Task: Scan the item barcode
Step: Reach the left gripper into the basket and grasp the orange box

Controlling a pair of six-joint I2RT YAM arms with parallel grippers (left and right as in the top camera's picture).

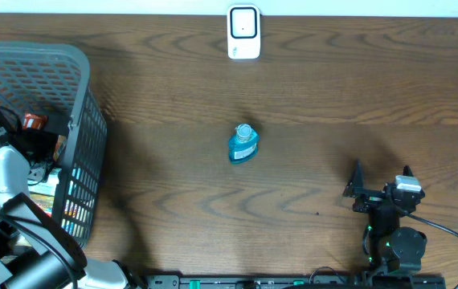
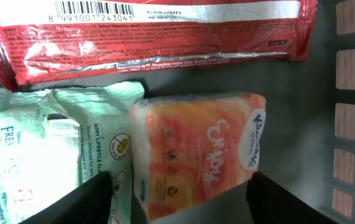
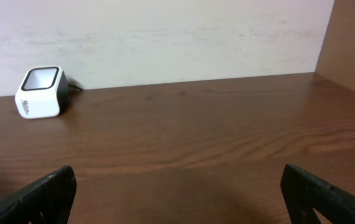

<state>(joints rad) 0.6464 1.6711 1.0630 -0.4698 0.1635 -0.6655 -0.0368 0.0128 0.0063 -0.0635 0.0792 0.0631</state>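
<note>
On the red packet [image 2: 152,43], lying at the far side of the grey basket [image 1: 52,60], a barcode [image 2: 95,9] was printed with the digits 8 991001 243041 under it; the fine white print below could not be read. "Enjoy" was written along the orange tissue pack [image 2: 196,155], and a word beginning "FRES" was seen on the green-and-white pack [image 2: 34,155] touching its left side. The orange tissue pack was flanked by the two fingers of the left gripper [image 2: 187,202], which was lowered inside the basket at the left of the table [image 1: 333,96]; whether it was clamped could not be told. The right gripper [image 3: 177,190] was held wide open with nothing in it, near the right front edge. The white barcode scanner [image 1: 243,32] was placed at the far edge, and a blue bottle [image 1: 243,144] lay mid-table, well apart from both.
</note>
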